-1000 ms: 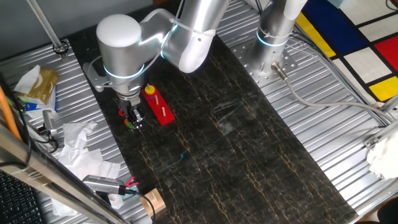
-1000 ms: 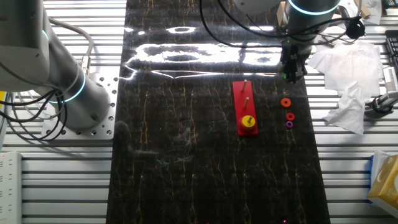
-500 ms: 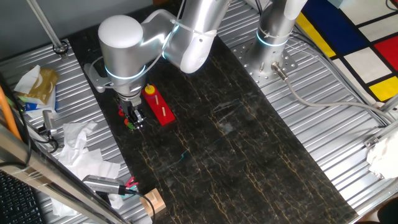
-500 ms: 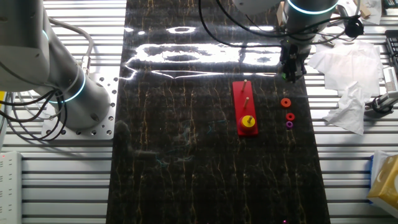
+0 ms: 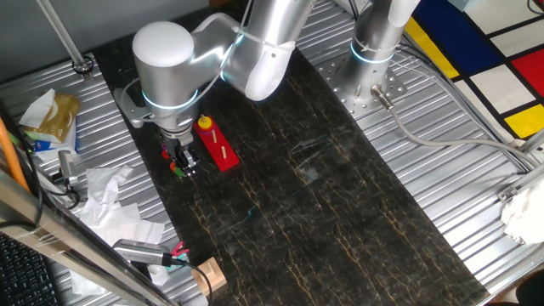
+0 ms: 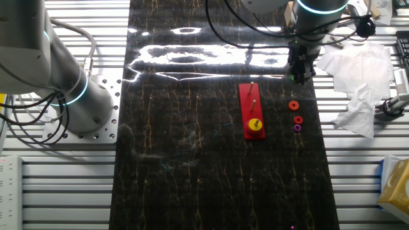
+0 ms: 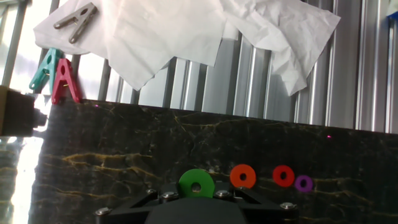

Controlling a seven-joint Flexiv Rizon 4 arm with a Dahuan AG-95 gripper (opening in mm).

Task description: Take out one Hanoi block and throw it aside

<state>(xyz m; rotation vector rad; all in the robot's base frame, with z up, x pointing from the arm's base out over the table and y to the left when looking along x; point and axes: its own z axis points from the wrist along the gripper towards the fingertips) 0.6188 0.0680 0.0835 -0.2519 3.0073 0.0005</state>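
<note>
Gripper (image 7: pixel 196 194): pinching green block (image 7: pixel 196 183) at bottom centre of hand view, above the mat. Loose rings to its right: orange (image 7: pixel 242 177), red (image 7: pixel 283 175), purple (image 7: pixel 303 183). Red peg base (image 6: pixel 253 110), yellow disc on it. Advice: release low, on bare mat left of the orange ring, clear of the tissue (image 7: pixel 186 37).

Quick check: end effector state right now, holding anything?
End effector: closed on the green Hanoi block, which is pinched flat between its fingertips above the dark mat.
</note>
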